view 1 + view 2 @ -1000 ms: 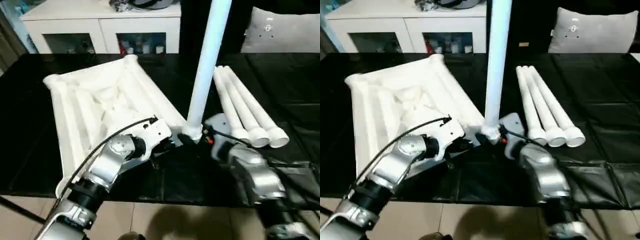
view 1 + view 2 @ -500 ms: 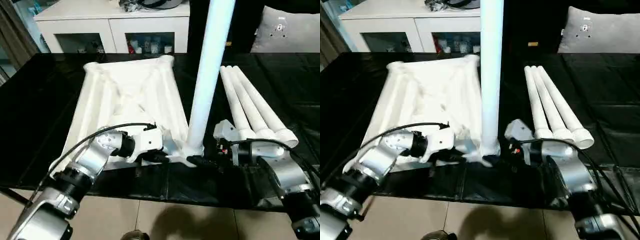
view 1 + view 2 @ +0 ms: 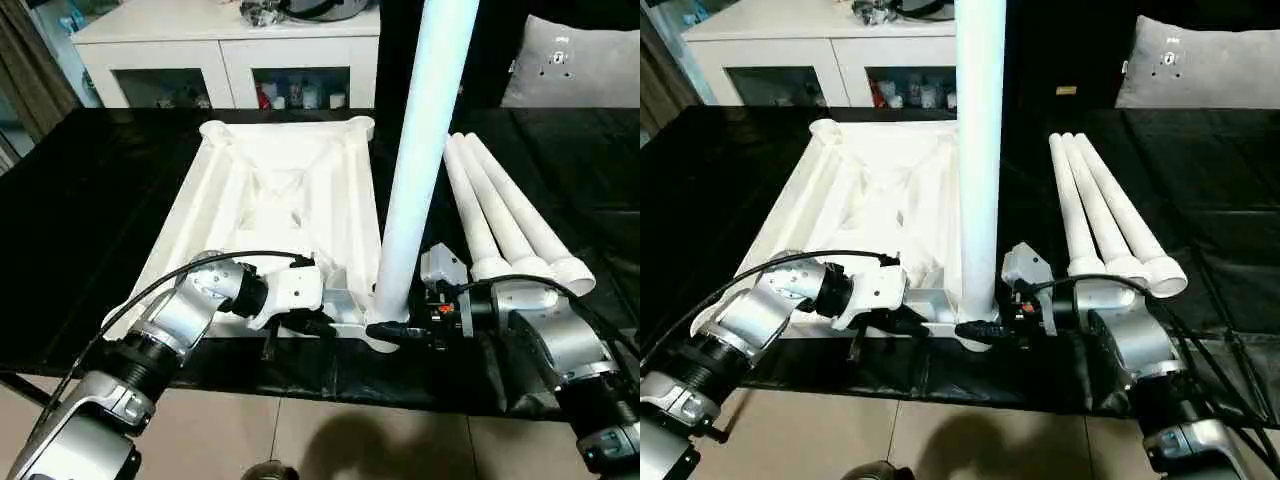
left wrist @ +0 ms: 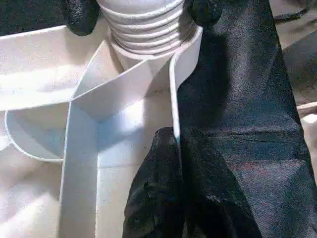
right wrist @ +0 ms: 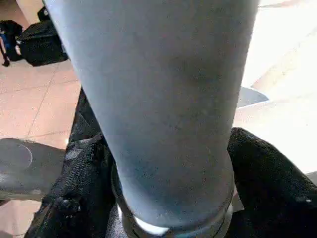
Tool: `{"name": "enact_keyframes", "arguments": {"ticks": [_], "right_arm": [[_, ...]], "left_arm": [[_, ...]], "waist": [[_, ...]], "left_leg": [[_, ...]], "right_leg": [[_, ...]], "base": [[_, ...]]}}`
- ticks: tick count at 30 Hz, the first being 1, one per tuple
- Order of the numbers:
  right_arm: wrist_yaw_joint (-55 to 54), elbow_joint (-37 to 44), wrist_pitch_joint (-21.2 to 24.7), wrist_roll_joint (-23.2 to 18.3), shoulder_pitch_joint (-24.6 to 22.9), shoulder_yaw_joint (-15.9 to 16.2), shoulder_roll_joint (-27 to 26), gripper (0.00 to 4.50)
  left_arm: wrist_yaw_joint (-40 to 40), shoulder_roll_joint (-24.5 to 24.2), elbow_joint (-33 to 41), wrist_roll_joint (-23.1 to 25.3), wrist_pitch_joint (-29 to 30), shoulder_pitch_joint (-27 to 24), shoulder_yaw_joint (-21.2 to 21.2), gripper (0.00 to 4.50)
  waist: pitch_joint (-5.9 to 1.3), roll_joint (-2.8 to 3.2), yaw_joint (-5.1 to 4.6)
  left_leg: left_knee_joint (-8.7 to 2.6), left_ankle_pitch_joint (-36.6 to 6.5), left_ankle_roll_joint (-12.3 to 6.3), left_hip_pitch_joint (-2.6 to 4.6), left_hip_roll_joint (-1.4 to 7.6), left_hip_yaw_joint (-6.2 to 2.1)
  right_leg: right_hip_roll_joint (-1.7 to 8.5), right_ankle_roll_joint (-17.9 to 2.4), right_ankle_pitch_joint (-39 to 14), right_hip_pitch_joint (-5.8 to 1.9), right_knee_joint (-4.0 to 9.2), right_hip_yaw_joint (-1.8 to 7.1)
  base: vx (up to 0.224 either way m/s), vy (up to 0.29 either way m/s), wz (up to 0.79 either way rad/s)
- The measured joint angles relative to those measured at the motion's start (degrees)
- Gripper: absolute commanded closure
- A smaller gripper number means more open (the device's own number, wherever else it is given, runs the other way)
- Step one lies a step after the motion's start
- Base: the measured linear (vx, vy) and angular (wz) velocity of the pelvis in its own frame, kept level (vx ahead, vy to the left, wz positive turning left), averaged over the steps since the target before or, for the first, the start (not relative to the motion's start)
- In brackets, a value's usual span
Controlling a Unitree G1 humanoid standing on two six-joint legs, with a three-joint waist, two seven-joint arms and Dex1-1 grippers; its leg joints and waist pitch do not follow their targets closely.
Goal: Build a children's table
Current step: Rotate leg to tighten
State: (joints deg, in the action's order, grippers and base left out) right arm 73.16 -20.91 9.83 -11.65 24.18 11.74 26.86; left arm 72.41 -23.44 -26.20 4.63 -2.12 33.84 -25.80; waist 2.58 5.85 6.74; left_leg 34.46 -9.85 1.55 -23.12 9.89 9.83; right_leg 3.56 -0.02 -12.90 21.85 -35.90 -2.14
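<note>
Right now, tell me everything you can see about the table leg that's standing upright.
The upright leg is a long, smooth white plastic tube, running out of the picture's top. Its lower end is ribbed like a screw thread and sits at the near right corner socket of the upside-down tabletop. The right gripper clasps its base, black fingers on both sides. Three spare legs lie apart to its right.

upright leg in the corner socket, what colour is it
White, like the tabletop; the upright leg shows best in the right eye view.
</note>
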Motion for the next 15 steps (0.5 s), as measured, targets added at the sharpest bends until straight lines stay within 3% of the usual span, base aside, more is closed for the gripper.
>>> {"name": "enact_keyframes", "arguments": {"ticks": [4, 11, 15], "right_arm": [[0.46, 0.00, 0.73, -0.24, 0.00, -0.01, -0.01, 1.66], [-0.57, 0.34, 1.34, -1.17, -1.34, -0.89, -1.29, 1.76], [-5.28, 0.47, 2.58, -1.31, -2.32, -2.47, -4.95, 1.76]], "left_arm": [[0.05, -0.01, -0.18, -0.07, -0.36, 0.00, 0.00, 4.50], [0.18, -0.14, -0.47, -0.51, -0.35, -0.20, 0.29, 4.50], [-1.38, 0.12, 1.28, -1.19, 3.04, -2.23, 2.42, 4.50]], "waist": [[0.00, 0.00, 0.02], [-0.02, -0.02, -0.05], [-0.10, -0.13, -0.69]], "left_leg": [[0.00, 0.00, 0.00, 0.00, 0.00, 0.00], [0.00, 0.00, 0.00, 0.03, 0.02, 0.01], [-0.01, 0.07, 0.05, 0.16, 0.06, 0.01]], "right_leg": [[0.00, 0.00, 0.00, 0.00, 0.00, -0.01], [0.00, 0.00, 0.00, 0.00, -0.02, -0.01], [-0.04, -0.02, 0.00, 0.00, -0.17, 0.02]], "base": [[0.000, 0.000, 0.00], [0.000, 0.000, 0.00], [0.000, 0.000, 0.00]]}}
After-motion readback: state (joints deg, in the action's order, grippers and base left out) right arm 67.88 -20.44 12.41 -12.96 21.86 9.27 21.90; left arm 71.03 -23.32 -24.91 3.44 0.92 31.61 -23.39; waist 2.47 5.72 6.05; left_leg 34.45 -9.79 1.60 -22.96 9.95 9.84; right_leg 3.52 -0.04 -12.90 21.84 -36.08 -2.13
